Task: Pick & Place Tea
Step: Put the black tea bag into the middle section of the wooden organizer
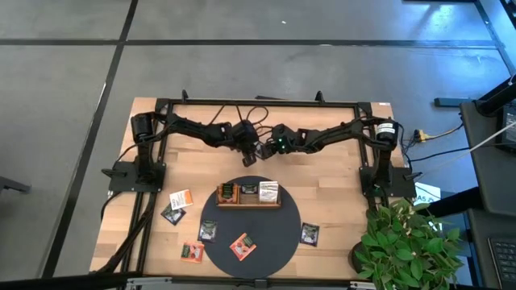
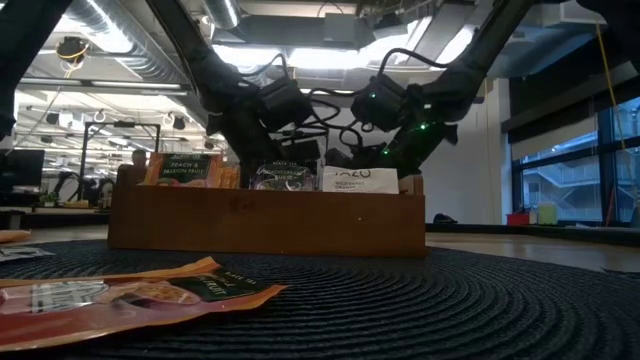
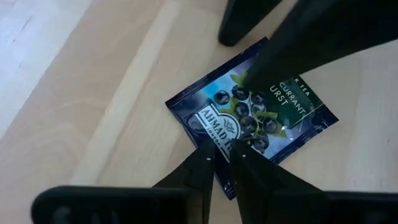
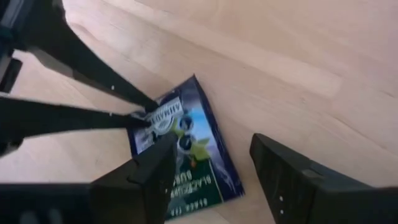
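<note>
A dark blue tea sachet [image 3: 255,115] with berries printed on it lies on the wooden table behind the tray. My left gripper [image 3: 225,149] is shut on its near end. My right gripper [image 4: 212,142] is open over the same sachet [image 4: 183,146]. One right finger [image 4: 152,171] stands over the sachet and the other [image 4: 286,177] is off to its side above bare wood. In the high view both grippers [image 1: 254,153] [image 1: 268,149] meet at the table's far middle and hide the sachet. My left gripper pinches the sachet's end by the brand label [image 4: 149,117] between its two fingertips, slanting down from the table's left. The sachet lies nearly flat. I cannot tell whether it rests on the wood or hangs just above it. My right gripper: whether its finger touches the sachet cannot be told.
The wooden tray [image 1: 248,204] stands on the round dark mat [image 1: 278,234], with sachets upright in its three compartments [image 2: 270,178]. Loose sachets lie on the mat [image 1: 242,246] [image 1: 208,230] and on the table [image 1: 180,199] [image 1: 310,234]. A potted plant [image 1: 407,242] stands at the near right corner.
</note>
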Robot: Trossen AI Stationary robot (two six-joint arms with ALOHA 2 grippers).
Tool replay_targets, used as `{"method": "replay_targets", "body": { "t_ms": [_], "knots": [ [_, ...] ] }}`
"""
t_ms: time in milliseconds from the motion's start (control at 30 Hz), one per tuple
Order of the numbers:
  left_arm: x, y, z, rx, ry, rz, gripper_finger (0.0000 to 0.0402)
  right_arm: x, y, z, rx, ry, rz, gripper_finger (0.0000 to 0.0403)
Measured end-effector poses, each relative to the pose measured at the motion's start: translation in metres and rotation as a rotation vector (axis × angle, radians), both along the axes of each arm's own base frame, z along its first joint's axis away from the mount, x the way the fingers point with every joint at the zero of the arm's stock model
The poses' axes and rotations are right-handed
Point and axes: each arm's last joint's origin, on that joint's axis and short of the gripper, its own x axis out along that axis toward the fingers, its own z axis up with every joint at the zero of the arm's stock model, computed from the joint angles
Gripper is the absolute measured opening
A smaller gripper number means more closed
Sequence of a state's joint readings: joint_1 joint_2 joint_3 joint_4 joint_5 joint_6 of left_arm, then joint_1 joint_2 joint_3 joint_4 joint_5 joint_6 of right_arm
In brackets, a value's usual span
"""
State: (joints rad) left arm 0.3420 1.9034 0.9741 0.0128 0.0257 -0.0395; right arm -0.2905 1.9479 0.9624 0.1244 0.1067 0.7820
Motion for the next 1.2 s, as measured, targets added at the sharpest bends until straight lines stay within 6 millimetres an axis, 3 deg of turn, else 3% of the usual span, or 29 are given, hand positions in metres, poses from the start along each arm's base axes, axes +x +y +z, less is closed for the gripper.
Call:
{"method": "replay_targets", "body": {
  "t_ms": [267,800,1200],
  "knots": [
    [0.000,0.003,0.000,-0.002,-0.010,0.009,0.0049,-0.001,0.002,-0.002,0.095,0.004,0.072,0.0196],
    [0.001,0.007,0.002,-0.002,-0.054,0.100,0.0048,-0.002,0.005,-0.004,0.099,0.024,0.108,0.0162],
    [0.007,0.010,-0.009,-0.010,-0.087,0.151,0.0051,-0.003,0.006,-0.005,0.097,0.033,0.136,0.0080]
  ]
}}
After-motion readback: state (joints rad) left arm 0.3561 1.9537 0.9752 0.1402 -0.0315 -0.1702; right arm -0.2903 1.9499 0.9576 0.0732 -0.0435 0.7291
